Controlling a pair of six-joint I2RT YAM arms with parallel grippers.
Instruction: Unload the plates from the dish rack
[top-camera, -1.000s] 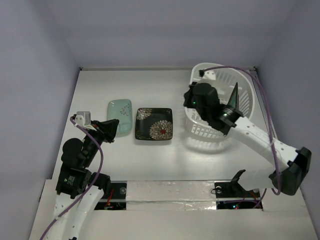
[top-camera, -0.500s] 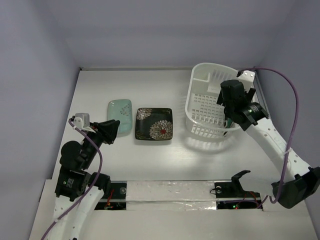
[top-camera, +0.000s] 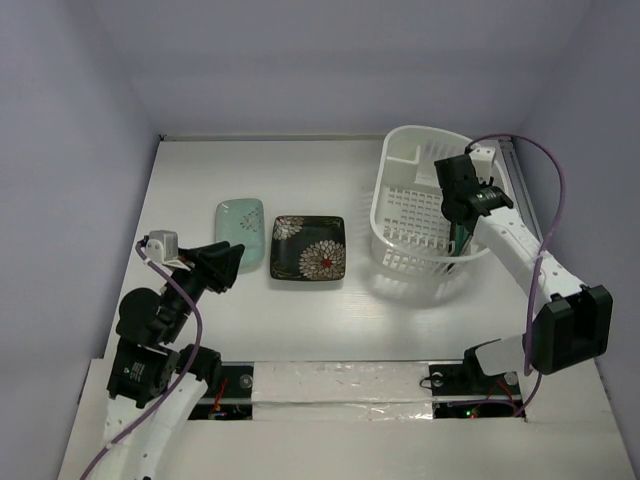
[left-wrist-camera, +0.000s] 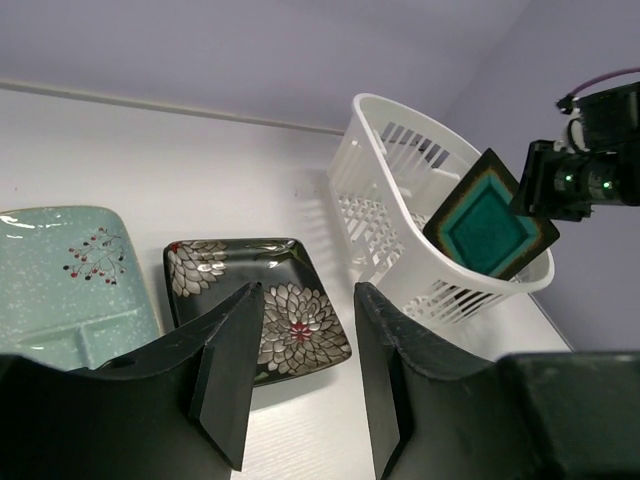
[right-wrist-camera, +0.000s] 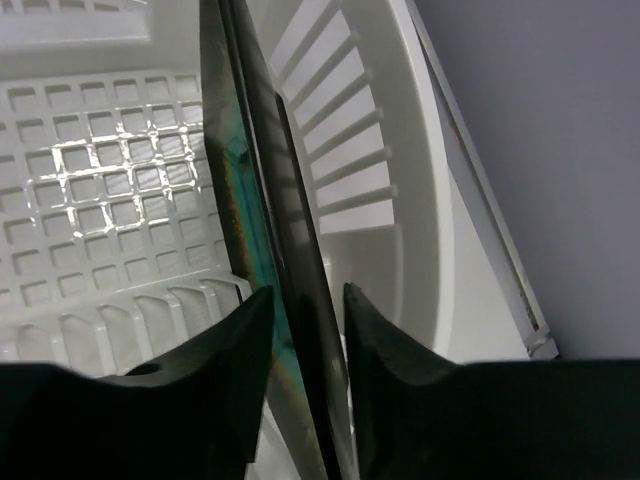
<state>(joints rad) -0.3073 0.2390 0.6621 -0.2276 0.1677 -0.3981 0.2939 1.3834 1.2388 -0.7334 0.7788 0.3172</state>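
Note:
The white dish rack (top-camera: 392, 205) stands at the right back of the table. A dark square plate with a teal centre (top-camera: 460, 238) stands on edge inside it against the right wall; it also shows in the left wrist view (left-wrist-camera: 490, 213). My right gripper (top-camera: 463, 212) is open and straddles this plate's upper edge (right-wrist-camera: 240, 180), with one finger on each side and a small gap on the right. The mint-green plate (top-camera: 240, 220) and a floral dark plate (top-camera: 308, 247) lie flat on the table. My left gripper (top-camera: 232, 262) is open and empty, hovering near their front edges.
The rack's small corner compartment (top-camera: 408, 157) is at its far left corner. The right wall (top-camera: 580, 150) stands close beside the rack. A purple cable (top-camera: 545, 190) loops over the right arm. The table's taped near edge (top-camera: 340, 380) lies between the arm bases.
My right arm swung from over the rack's left side to its right side, and its gripper came down over the standing teal plate's edge. My left arm barely moved.

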